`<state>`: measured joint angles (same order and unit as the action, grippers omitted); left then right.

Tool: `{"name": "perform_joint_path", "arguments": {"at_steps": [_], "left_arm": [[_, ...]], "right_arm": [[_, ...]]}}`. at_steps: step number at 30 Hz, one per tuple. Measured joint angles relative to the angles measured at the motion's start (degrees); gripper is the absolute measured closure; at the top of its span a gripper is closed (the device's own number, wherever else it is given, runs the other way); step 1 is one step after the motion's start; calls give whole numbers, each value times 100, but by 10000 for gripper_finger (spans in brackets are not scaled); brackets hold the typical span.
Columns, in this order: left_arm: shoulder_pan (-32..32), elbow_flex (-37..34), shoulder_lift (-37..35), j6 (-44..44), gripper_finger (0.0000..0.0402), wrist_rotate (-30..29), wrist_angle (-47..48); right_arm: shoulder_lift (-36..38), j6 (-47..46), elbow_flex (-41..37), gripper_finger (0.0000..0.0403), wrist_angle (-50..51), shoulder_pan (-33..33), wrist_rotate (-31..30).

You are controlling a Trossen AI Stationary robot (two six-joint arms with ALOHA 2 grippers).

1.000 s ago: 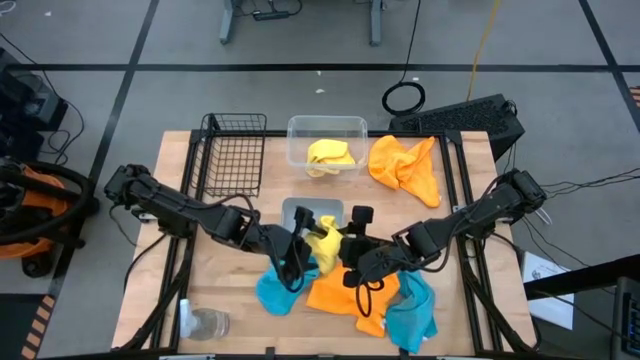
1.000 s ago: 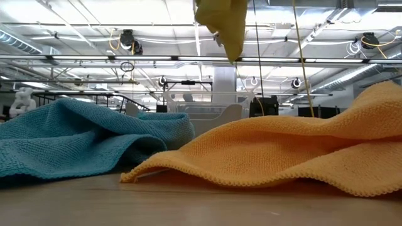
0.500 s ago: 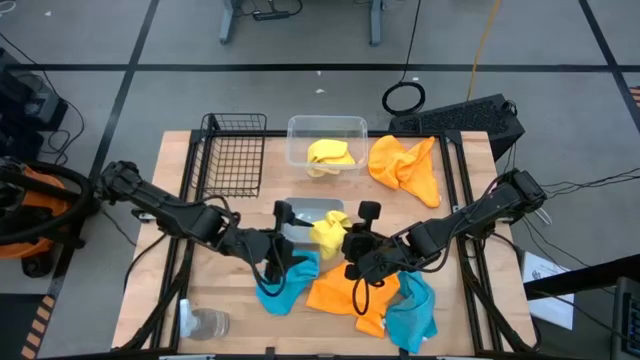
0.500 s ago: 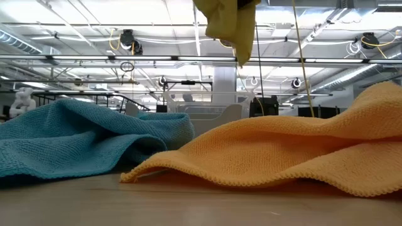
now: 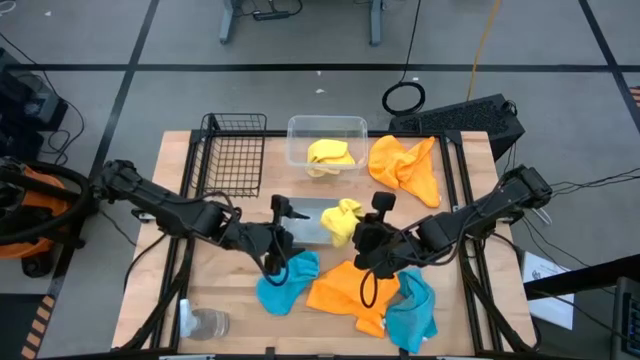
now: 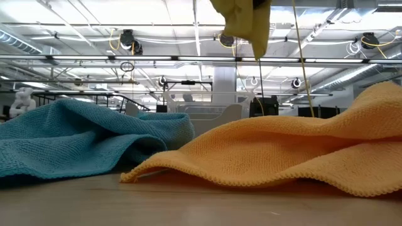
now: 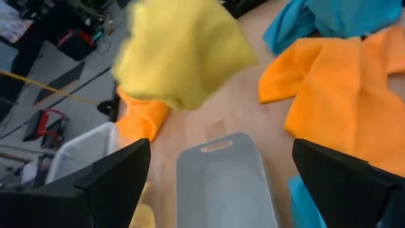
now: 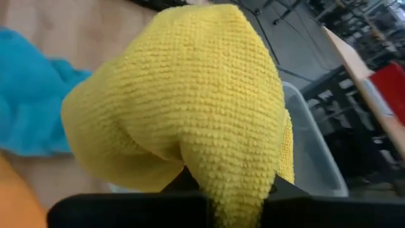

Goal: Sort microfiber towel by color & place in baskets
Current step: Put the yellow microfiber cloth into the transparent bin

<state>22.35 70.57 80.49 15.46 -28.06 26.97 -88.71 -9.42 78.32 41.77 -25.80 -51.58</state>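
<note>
A yellow towel (image 5: 343, 220) hangs bunched from my right gripper (image 5: 358, 233), above the far right end of the grey tray (image 5: 305, 224). The low view shows only the towel's lower end (image 6: 242, 22). My left gripper (image 5: 283, 236) is open at the tray's left end and holds nothing; its wrist view looks down into the tray (image 7: 221, 180). The clear tub (image 5: 325, 128) holds another yellow towel (image 5: 330, 155). The black wire basket (image 5: 233, 152) stands left of the tub. My right gripper is shut on a thin bit of the yellow towel (image 8: 209, 114). It comes from the table's right side, roughly level. The cloth drapes over the fingers and hides the place of contact. The towel is lifted clear and hangs slack.
An orange towel (image 5: 345, 290) lies near the front edge between two blue towels (image 5: 285, 285) (image 5: 410, 310). Another orange towel (image 5: 405, 165) lies right of the tub. A clear bottle (image 5: 205, 322) stands at the near left corner.
My right gripper has carried the yellow towel up and toward the table's far right, from over the towel pile to over the tray. My left gripper has drawn back toward the table's left, away from the towel.
</note>
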Motion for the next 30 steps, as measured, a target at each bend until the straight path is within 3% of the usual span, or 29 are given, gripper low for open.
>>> {"name": "perform_joint_path", "arguments": {"at_steps": [6, 9, 13, 20, 26, 30], "left_arm": [[-243, -1004, -217, 236, 13, 410, -1290], [-349, -1353, -328, 454, 13, 452, -2141], [-467, -1525, -383, 439, 13, 447, -2560], [-474, -1583, -383, 309, 13, 209, -2612], [-541, -1583, -433, 341, 13, -589, -2214], [-840, -1599, -429, 369, 13, -366, -2008]], "right_arm": [[0, 71, 0, 384, 306, 212, -63], [0, 561, 0, 384, 196, 430, -51], [51, 1352, 0, 384, -167, 966, 100], [46, 2492, 2, 383, -1243, 2353, 1935], [46, 2906, 2, 383, -1770, 3748, 3451], [44, 2870, 2, 383, -1972, 4650, 4577]]}}
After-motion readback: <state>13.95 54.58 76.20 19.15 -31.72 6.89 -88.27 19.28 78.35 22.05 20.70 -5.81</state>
